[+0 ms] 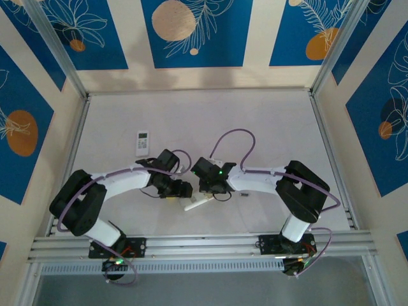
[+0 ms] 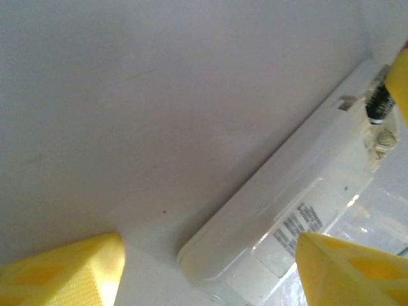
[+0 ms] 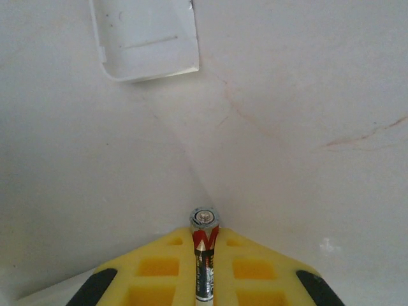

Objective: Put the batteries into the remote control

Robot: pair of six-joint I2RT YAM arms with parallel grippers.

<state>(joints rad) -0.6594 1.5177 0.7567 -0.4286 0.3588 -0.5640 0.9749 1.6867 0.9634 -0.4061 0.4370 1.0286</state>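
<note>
I find the right claw (image 3: pixel 204 237) shut on one battery (image 3: pixel 204 271), the cell pointing forward past the fingertips; the left claw (image 2: pixel 209 245) is open, straddling the remote control (image 2: pixel 299 191), which lies back-up on the counter (image 2: pixel 127 95); I judge the step to be seating the cell; I would steady the remote first, then tilt the cell into the open compartment (image 2: pixel 376 131), checking polarity; both arms fold inward, wrists low, nearly meeting at mid-counter.

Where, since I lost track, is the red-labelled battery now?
In the right wrist view, the red-labelled battery is clamped in the right gripper at bottom centre, a white plastic piece ahead.
</note>
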